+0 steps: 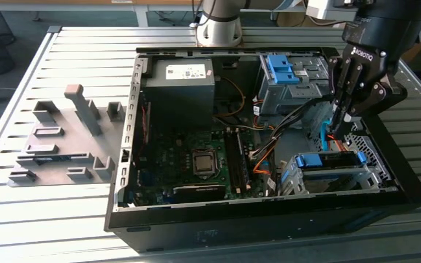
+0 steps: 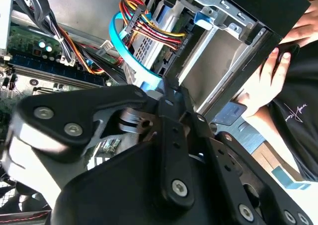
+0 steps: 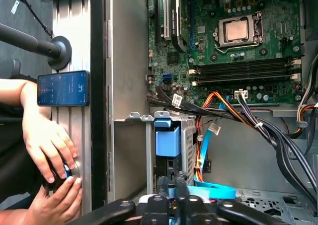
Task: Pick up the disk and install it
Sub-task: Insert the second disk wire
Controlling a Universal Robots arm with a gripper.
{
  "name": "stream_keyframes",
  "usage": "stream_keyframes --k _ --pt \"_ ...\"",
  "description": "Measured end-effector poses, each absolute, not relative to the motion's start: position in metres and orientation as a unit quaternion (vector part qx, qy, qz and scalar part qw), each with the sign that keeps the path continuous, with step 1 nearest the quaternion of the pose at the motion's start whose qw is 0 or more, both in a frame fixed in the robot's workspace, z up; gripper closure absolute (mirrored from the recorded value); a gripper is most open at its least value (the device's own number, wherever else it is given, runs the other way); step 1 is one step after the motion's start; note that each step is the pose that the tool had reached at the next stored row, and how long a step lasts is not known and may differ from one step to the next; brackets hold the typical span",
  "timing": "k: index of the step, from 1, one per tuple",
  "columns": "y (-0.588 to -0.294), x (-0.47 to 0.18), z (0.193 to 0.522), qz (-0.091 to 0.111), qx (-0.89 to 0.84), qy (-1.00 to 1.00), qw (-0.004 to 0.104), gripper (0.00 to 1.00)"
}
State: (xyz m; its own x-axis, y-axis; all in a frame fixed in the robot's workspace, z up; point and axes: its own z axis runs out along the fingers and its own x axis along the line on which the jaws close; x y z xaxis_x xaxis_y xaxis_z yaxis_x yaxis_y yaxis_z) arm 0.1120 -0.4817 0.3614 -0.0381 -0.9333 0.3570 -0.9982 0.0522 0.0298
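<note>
The disk (image 1: 329, 161) lies flat in the silver drive cage (image 1: 287, 178) at the case corner nearest the camera on the exterior view's right, its blue carrier frame facing up. In the first wrist view its blue frame (image 3: 168, 140) sits in that cage. My black gripper (image 1: 335, 134) hangs just above and behind the cage, fingers slightly apart with a light-blue cable seen between them. Those fingers stand a short way from the blue frame in the first wrist view (image 3: 178, 187). The second wrist view shows the gripper (image 2: 171, 93) closing on the light-blue cable (image 2: 124, 51).
The open case holds a grey power-supply box (image 1: 179, 76), the motherboard (image 1: 195, 159), a second cage with a blue bracket (image 1: 280, 68) and orange cables (image 1: 263, 156). A grey fixture (image 1: 64, 137) lies on the slatted table. A person's hands (image 3: 49, 145) and a phone (image 3: 63, 88) rest by the case wall.
</note>
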Motion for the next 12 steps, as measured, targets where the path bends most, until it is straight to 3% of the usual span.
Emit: stream_keyframes --k 1,7,12 --pt "-0.4817 0.112 0.3614 0.114 0.679 -0.711 0.142 0.84" --pt "-0.4818 0.112 0.3612 0.114 0.679 -0.711 0.141 0.84" --pt "-0.4834 0.112 0.3612 0.084 0.684 -0.715 0.113 0.84"
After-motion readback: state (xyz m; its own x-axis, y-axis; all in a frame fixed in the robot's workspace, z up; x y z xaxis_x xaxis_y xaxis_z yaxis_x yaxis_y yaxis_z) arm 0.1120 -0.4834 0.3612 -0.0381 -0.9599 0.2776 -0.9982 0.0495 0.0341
